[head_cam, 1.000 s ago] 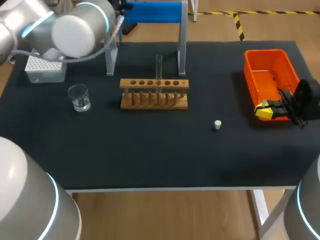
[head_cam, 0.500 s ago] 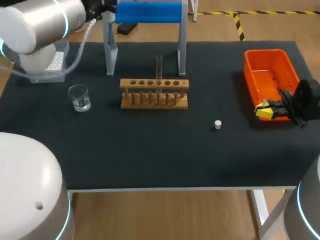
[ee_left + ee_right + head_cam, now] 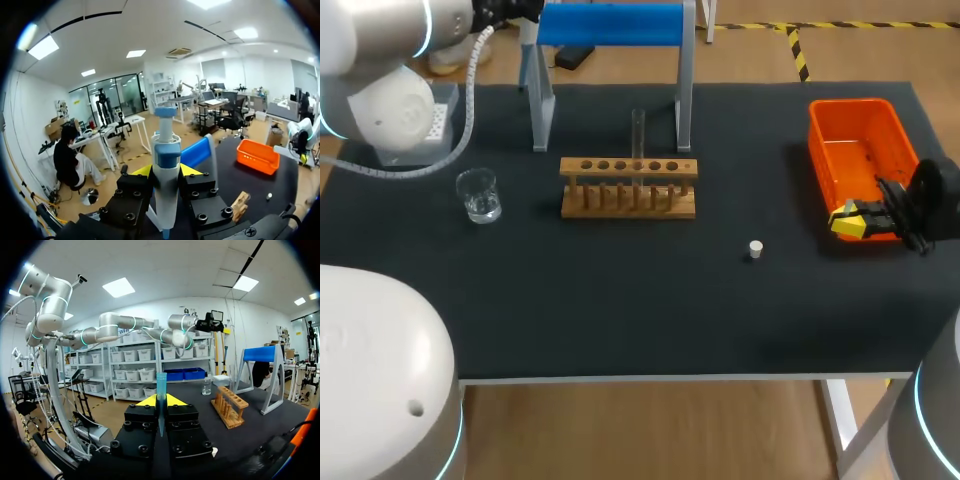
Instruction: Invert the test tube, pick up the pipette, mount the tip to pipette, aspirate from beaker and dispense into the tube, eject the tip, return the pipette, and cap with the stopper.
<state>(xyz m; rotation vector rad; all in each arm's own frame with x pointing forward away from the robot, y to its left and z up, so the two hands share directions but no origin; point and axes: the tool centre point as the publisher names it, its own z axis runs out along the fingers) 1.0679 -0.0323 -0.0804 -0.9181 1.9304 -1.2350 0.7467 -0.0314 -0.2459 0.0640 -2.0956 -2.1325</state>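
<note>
My left gripper [image 3: 166,170] is shut on the white-and-blue pipette [image 3: 166,150], held upright beside the blue stand [image 3: 610,24] at the table's far left. Both arms show in the head view. My right gripper [image 3: 850,220] hangs at the near end of the orange bin [image 3: 860,150], shut on a clear blue pipette tip [image 3: 161,387] that points down between its fingers. The test tube [image 3: 638,135] stands upright in the wooden rack [image 3: 628,186]. A glass beaker [image 3: 478,194] sits left of the rack. The white stopper [image 3: 755,249] lies on the mat.
A grey tip box [image 3: 420,135] sits at the far left, partly behind my left arm. The dark mat [image 3: 650,300] spreads between the rack and the front edge. The stand's grey legs [image 3: 684,100] rise just behind the rack.
My left arm has swung back and leftward toward the far left corner, uncovering the stand's left leg. The right arm, tube, beaker and stopper have not moved.
</note>
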